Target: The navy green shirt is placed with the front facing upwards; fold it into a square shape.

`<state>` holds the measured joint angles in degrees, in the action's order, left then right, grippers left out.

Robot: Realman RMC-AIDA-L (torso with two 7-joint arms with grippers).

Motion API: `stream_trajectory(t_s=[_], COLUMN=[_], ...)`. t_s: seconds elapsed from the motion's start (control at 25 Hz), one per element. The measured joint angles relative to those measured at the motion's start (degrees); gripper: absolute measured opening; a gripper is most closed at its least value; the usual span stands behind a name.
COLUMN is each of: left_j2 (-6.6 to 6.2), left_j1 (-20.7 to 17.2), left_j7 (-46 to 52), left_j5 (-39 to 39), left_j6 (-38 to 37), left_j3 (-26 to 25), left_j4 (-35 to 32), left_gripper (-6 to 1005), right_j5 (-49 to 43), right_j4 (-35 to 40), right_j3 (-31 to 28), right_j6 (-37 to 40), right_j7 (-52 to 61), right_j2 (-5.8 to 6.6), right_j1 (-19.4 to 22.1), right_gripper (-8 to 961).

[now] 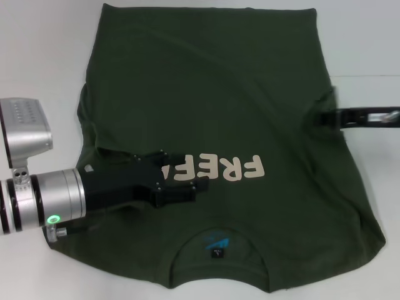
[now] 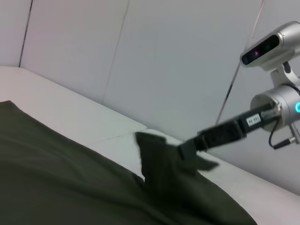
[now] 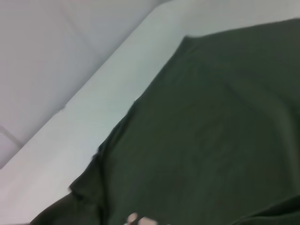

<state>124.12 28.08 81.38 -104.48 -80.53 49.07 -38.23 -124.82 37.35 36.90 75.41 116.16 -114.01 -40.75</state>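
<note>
Navy green shirt [image 1: 212, 106]: spread face up on the white table [image 1: 37, 50], long axis running away from the robot, collar and blue neck label [image 1: 215, 245] at the near end, hem at the far end, cream lettering reading upside down from the head view. Left gripper [image 1: 181, 178]: reaching over the chest, black fingers wide apart, their tips at the last letters of the print. Right gripper [image 1: 329, 117]: at the shirt's right edge, fingers pinched on a raised fold of the fabric there.
</note>
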Motion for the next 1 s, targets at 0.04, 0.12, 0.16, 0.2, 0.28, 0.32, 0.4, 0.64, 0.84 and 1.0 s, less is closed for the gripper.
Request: stream_trajectory(t_s=[0.04, 0.12, 0.16, 0.2, 0.28, 0.32, 0.4, 0.64, 0.84, 1.0], left_j2=[-0.02, -0.03, -0.06, -0.07, -0.09, -0.09, -0.10, -0.10, -0.11, -0.17], left_j1=[0.0, 0.0, 0.0, 0.0, 0.0, -0.1, -0.2, -0.2, -0.5, -2.0], left_j7=[0.0, 0.0, 0.0, 0.0, 0.0, -0.1, -0.3, -0.4, -0.2, 0.1], left_j5=[0.0, 0.0, 0.0, 0.0, -0.1, -0.1, -0.2, -0.4, -0.6, -0.7], left_j6=[0.0, 0.0, 0.0, 0.0, 0.0, 0.0, 0.0, 0.0, 0.0, -0.3], left_j3=[-0.2, -0.4, -0.4, -0.4, -0.6, -0.8, -1.0, -1.9, -2.9, -4.6], left_j4=[0.0, 0.0, 0.0, 0.0, 0.0, 0.0, 0.0, 0.0, 0.0, -0.9], left_gripper=[861, 861, 861, 861, 861, 861, 861, 861, 861, 861], right_j5=[0.0, 0.0, -0.1, 0.0, 0.1, 0.2, 0.2, 0.4, 2.7, 6.9], right_j4=[-0.1, -0.1, -0.1, 0.0, 0.2, 0.3, 0.3, 0.5, 0.5, 0.4], right_j3=[1.0, 3.0, 3.9, 4.4, 4.9, 4.9, 4.8, 3.9, 2.5, 2.4], right_j6=[-0.3, -1.2, -1.5, -1.6, -1.4, -1.3, -1.0, 0.1, 1.0, 4.2], right_j7=[0.1, 0.2, 0.2, 0.2, 0.2, 0.2, 0.2, 0.2, -1.0, -4.2], right_j2=[-0.47, -1.28, -1.59, -1.90, -2.57, -2.68, -2.72, -2.44, -2.23, -2.09], right_j1=[-0.4, -1.0, -1.2, -1.3, -1.4, -1.4, -1.4, -0.6, 1.0, 2.8], right_gripper=[127, 132, 134, 137, 141, 144, 149, 260, 369, 515])
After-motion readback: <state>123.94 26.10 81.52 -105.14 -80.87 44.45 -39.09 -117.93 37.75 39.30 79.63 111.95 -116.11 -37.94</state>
